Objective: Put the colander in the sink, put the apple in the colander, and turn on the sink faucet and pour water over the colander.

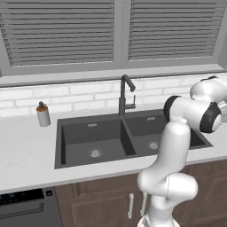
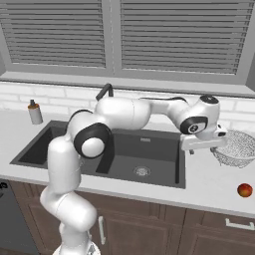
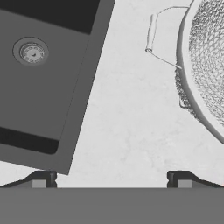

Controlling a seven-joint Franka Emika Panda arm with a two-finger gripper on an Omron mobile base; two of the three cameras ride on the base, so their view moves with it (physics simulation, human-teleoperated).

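The speckled white-and-grey colander [image 2: 238, 146] stands on the counter just right of the dark double sink [image 2: 154, 152], and its mesh bowl [image 3: 205, 61] with a thin wire handle fills the upper right of the hand view. A small red-orange apple [image 2: 244, 190] lies on the counter in front of it, near the edge. My gripper [image 2: 200, 148] hovers above the counter strip between the sink's right basin [image 3: 43, 100] and the colander. It is open [image 3: 111, 180], its tips wide apart with nothing between them. The faucet [image 1: 126, 94] rises behind the sink divider. No water runs.
A grey soap dispenser [image 1: 43, 114] stands on the counter left of the sink. Each basin [image 1: 80, 135] has a silver drain. A white brick backsplash and a shuttered window run behind. Light counter [image 3: 127, 127] lies under the hand.
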